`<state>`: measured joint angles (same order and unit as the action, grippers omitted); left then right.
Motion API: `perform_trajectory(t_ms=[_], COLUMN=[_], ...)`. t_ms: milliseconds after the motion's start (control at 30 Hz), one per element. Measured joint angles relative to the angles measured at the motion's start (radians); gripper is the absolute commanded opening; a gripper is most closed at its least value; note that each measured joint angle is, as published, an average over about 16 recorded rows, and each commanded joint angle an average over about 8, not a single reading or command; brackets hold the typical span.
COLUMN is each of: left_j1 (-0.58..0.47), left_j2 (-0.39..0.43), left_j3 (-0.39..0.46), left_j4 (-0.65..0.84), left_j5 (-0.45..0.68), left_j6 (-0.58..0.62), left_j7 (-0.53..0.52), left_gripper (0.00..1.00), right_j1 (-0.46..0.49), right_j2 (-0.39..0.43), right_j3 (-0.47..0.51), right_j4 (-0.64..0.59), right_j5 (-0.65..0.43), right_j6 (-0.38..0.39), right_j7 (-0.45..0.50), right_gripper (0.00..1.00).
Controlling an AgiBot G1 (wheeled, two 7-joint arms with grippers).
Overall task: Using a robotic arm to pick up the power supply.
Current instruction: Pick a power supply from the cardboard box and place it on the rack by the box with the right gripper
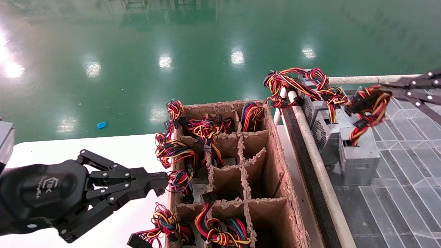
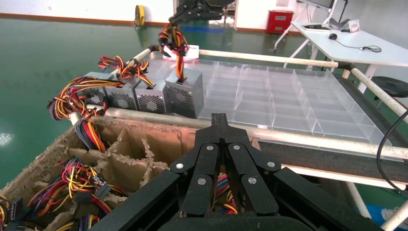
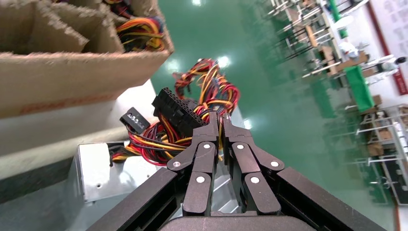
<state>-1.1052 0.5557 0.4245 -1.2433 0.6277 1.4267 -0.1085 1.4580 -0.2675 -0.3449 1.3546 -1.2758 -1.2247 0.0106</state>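
Observation:
My right gripper hangs over the clear tray at the right. It is shut on the red, orange and yellow wire bundle of a silver-grey power supply. That box stands at the end of a row, and its wires run taut up to the fingers. In the right wrist view the fingertips pinch a few wires behind a black connector, with the metal box below. My left gripper is shut on nothing and hovers by the cardboard box's left wall.
A divided cardboard box holds several more wired power supplies. Other power supplies line the tray's edge. The clear compartment tray has a metal rail along its side. A white table lies under my left arm.

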Motion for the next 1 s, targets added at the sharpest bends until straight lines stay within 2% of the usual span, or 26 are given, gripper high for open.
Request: perform_trajectory(t_ms=[567,1000], left_j1=[0.0,0.0], left_j2=[0.0,0.0], left_j3=[0.0,0.0], left_j4=[0.0,0.0], left_j5=[0.0,0.0], left_j6=[0.0,0.0], left_j7=[0.0,0.0], left_gripper=[0.0,0.0], right_j1=[-0.061,-0.122], right_j2=[-0.038,-0.058], right_j3=[0.001,-0.021], right_j4=[0.001,0.004], right_j5=[0.011,-0.023], right_j6=[0.091,0.166], right_j7=[-0.018,0.023], right_gripper=[0.0,0.01])
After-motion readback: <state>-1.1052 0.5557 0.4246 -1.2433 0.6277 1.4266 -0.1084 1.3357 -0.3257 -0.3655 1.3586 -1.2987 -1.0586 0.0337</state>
